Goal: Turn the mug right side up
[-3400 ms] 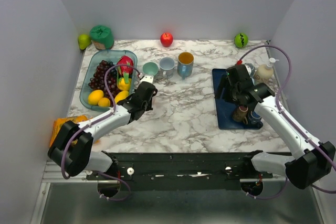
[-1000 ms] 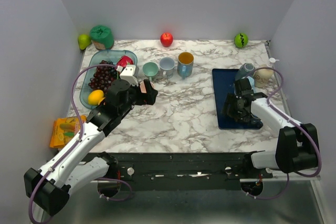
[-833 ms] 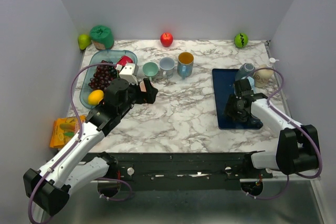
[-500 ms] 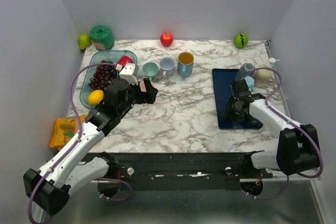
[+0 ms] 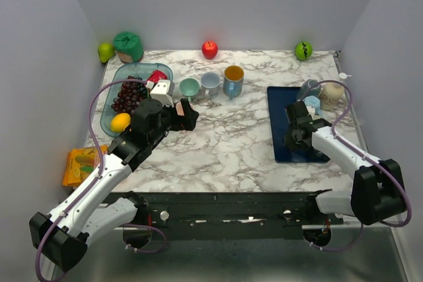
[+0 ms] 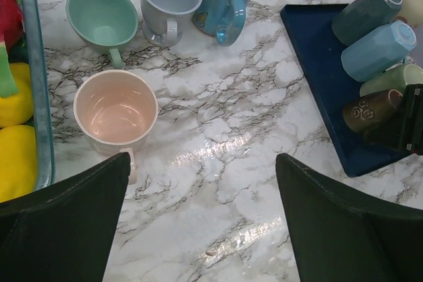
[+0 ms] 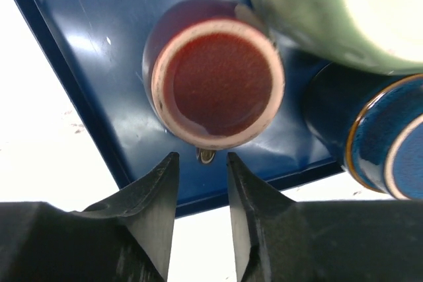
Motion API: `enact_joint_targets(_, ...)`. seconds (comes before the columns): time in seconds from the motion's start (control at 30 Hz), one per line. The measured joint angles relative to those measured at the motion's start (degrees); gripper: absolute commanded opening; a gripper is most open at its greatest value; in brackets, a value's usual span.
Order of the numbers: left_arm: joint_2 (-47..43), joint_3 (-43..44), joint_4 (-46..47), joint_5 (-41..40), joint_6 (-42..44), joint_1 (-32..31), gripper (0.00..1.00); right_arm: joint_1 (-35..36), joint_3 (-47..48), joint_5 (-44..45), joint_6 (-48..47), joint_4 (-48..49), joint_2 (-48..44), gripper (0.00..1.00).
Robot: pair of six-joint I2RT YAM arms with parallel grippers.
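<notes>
Brown mug, base up on blue tray, just beyond right gripper.

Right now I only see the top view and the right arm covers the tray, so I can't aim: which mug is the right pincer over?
Observer: The brown mug, standing base up on the blue tray.
Operator: Which way is it turned?
Observer: What looks like its handle points into the gap of the right pincer. I cannot tell whether the fingertips pinch it.
Operator: Anything crowding it?
Observer: A pale green mug sits right beside it, on the side away from the pincer.
</notes>
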Motion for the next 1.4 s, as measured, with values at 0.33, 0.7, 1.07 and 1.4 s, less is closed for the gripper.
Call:
enact_joint_targets(0.33,0.0,0.0,0.0,0.0,0.0,0.0,0.99,0.2,0.0,2.1,-0.6,2.7,0.0,0.26)
enact_joint_targets(0.7,0.0,0.0,0.0,0.0,0.0,0.0,0.99,0.3,1.2,3.3,-0.2,2.9,3.7,0.01)
enact_joint_targets(1.07,0.0,0.0,0.0,0.7,-0.1,0.0,0.99,0.3,2.6,-0.4,0.0,1.2,-2.9,0.01)
enact_joint_targets(1.4,0.0,0.0,4.5,13.4,-3.2,0.0,0.99,0.3,9.9,-23.5,3.5,7.8,-18.8,0.01)
